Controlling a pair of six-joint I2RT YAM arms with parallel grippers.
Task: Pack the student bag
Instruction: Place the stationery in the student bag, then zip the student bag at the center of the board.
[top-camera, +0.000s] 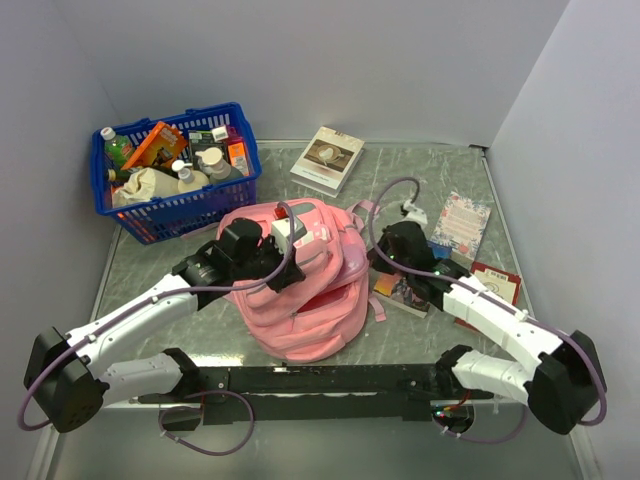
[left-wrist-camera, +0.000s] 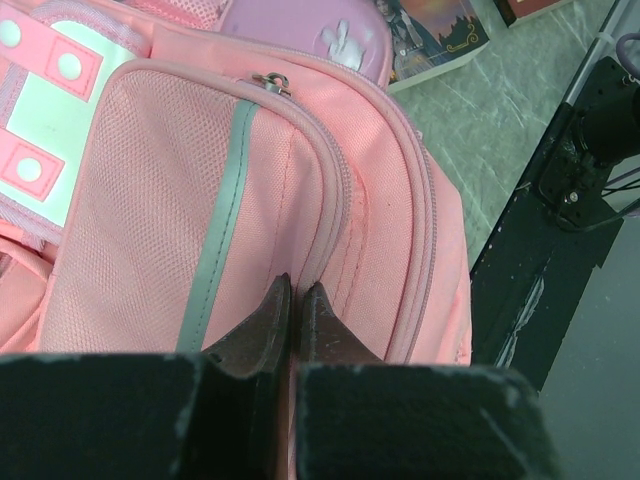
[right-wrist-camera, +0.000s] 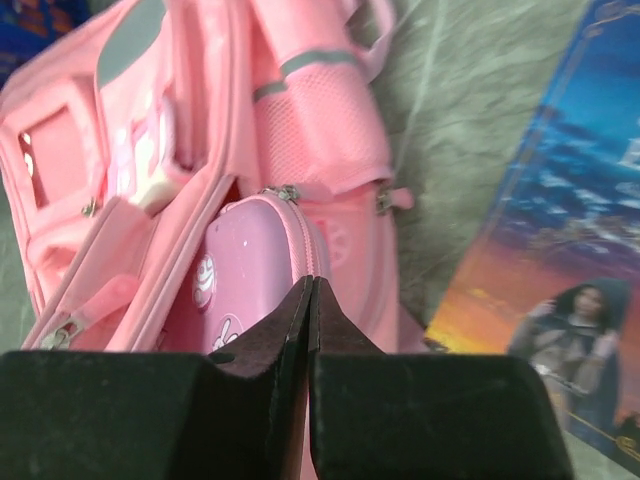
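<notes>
The student bag (top-camera: 300, 300) is a large pink backpack lying in the middle of the table, with its main opening facing right. My left gripper (top-camera: 280, 265) rests on its top. In the left wrist view the jaws (left-wrist-camera: 298, 290) are pinched together on the pink fabric (left-wrist-camera: 150, 200) beside the grey stripe. My right gripper (top-camera: 374, 262) is at the bag's right side. In the right wrist view it (right-wrist-camera: 312, 282) is fully shut, its tips against a pink-purple pencil case (right-wrist-camera: 250, 260) lying in the bag's opening (right-wrist-camera: 320, 130). The case also shows in the left wrist view (left-wrist-camera: 300, 25).
A blue basket (top-camera: 190, 205) full of bottles and packets stands at the back left. A book (top-camera: 327, 158) lies behind the bag. A floral notebook (top-camera: 460, 225), a red book (top-camera: 497, 285) and an illustrated book (top-camera: 398, 292) lie under and beside my right arm.
</notes>
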